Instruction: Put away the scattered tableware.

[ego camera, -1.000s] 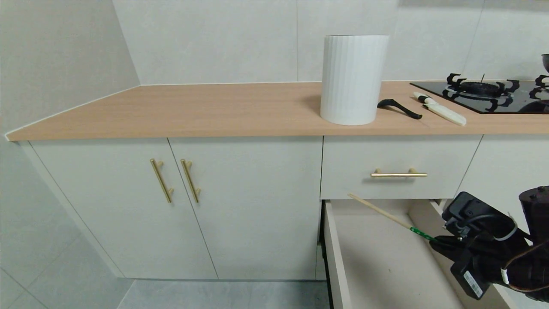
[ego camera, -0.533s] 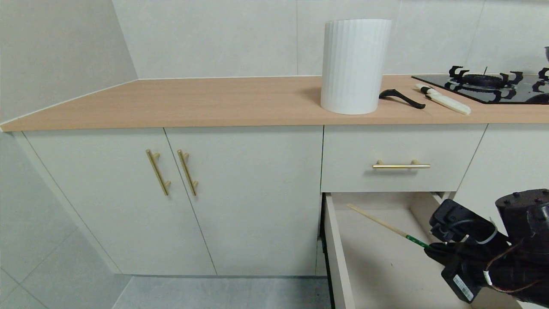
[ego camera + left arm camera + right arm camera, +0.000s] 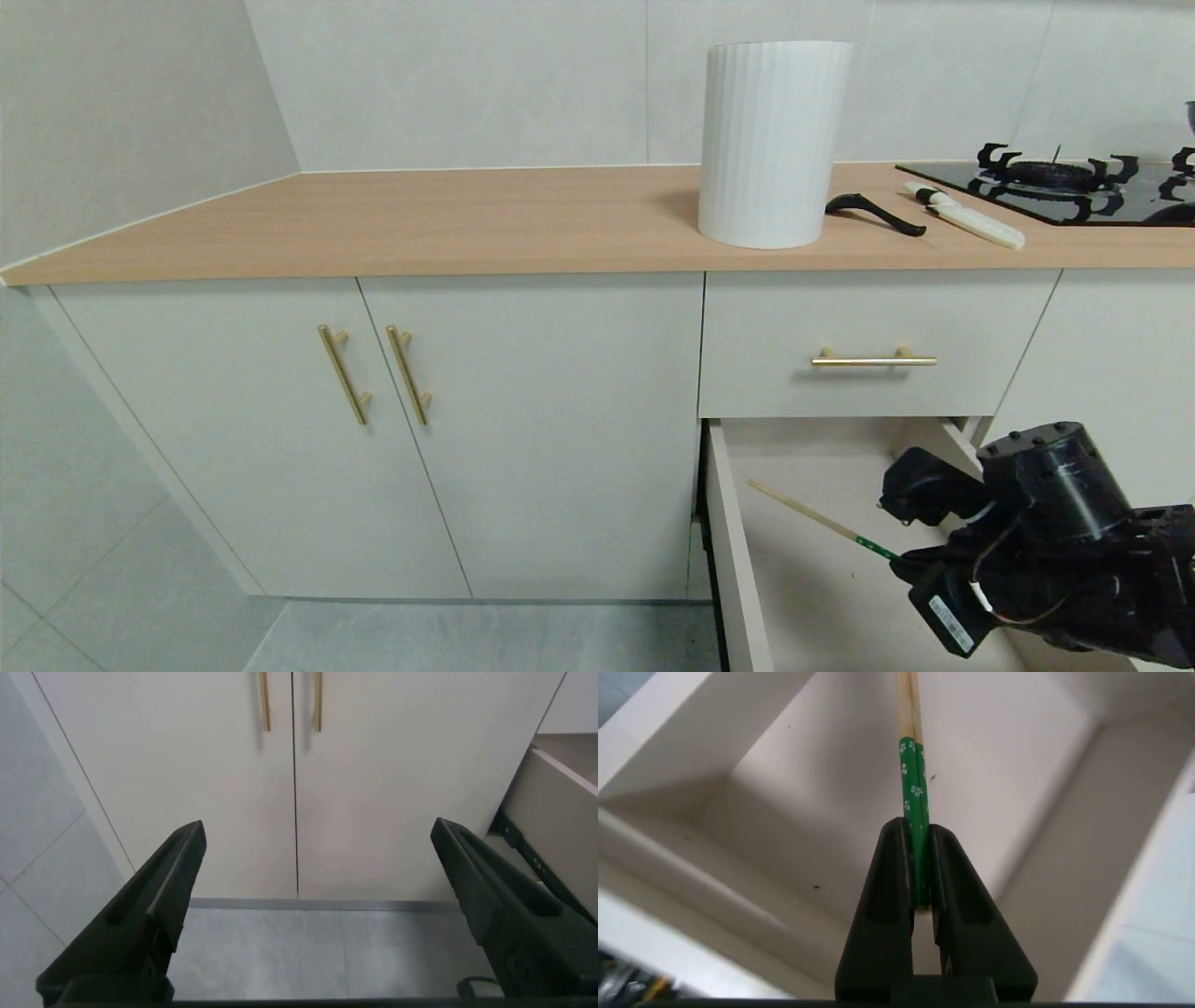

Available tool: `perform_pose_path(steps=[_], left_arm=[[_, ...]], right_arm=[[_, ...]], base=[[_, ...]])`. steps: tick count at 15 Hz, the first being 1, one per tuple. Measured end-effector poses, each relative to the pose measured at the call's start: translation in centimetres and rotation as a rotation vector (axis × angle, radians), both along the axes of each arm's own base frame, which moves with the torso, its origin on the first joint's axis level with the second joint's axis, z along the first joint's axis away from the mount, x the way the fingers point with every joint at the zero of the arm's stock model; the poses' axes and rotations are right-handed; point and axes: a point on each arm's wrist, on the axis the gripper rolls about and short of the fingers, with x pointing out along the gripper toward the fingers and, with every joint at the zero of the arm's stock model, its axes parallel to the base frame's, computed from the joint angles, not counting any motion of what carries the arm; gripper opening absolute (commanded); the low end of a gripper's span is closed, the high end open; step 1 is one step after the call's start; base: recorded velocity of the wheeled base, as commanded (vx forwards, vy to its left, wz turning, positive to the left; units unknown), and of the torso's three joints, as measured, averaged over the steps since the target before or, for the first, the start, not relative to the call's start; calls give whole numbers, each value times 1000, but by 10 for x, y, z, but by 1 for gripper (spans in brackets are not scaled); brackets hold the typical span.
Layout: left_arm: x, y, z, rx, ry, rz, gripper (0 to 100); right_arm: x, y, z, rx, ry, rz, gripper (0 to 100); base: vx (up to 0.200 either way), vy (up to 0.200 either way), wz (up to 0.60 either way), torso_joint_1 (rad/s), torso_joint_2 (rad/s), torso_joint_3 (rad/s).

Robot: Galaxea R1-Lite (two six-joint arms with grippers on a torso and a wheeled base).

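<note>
Right gripper (image 3: 917, 835): black fingers (image 3: 889, 873) pressed tight on the green, flower-printed end of a pair of slim, pale wooden chopsticks (image 3: 910, 723). The sticks lie side by side, touching.

The chopsticks (image 3: 810, 514) hang above the smooth beige floor of the open lower drawer (image 3: 734, 560). Their long axis slants from the right gripper (image 3: 902, 558) toward the drawer's back left, bare tips leading.

Left gripper (image 3: 318, 835): matte black fingers (image 3: 166, 901) spread wide and holding nothing, facing pale cabinet doors with brass bar handles (image 3: 264, 700).

A white ribbed cylindrical holder (image 3: 771, 145), a black curved-handle utensil (image 3: 875, 213) and a white-handled knife (image 3: 966, 221) sit on the wood-grain counter (image 3: 467, 219).
</note>
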Motion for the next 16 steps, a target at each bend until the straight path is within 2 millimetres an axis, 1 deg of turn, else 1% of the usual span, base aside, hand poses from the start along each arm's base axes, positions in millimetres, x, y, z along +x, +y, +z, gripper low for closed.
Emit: perform_pose_path(steps=[4, 7, 9, 12, 14, 16], left_arm=[[0, 0, 0, 0, 0, 0, 100], [0, 0, 0, 0, 0, 0, 100], [0, 0, 0, 0, 0, 0, 100], [0, 0, 0, 0, 0, 0, 100], [0, 0, 0, 0, 0, 0, 100], [0, 0, 0, 0, 0, 0, 100]], right_arm=[[26, 8, -19, 92, 91, -133, 0], [52, 16, -35, 205, 161, -271, 0], [64, 22, -47, 224, 190, -313, 0], [80, 29, -58, 277, 197, -380, 0], [90, 35, -64, 314, 163, -385, 0], [97, 39, -75, 345, 138, -402, 0]], base=[[0, 0, 0, 0, 0, 0], [0, 0, 0, 0, 0, 0], [0, 0, 0, 0, 0, 0], [0, 0, 0, 0, 0, 0], [0, 0, 0, 0, 0, 0], [0, 0, 0, 0, 0, 0]])
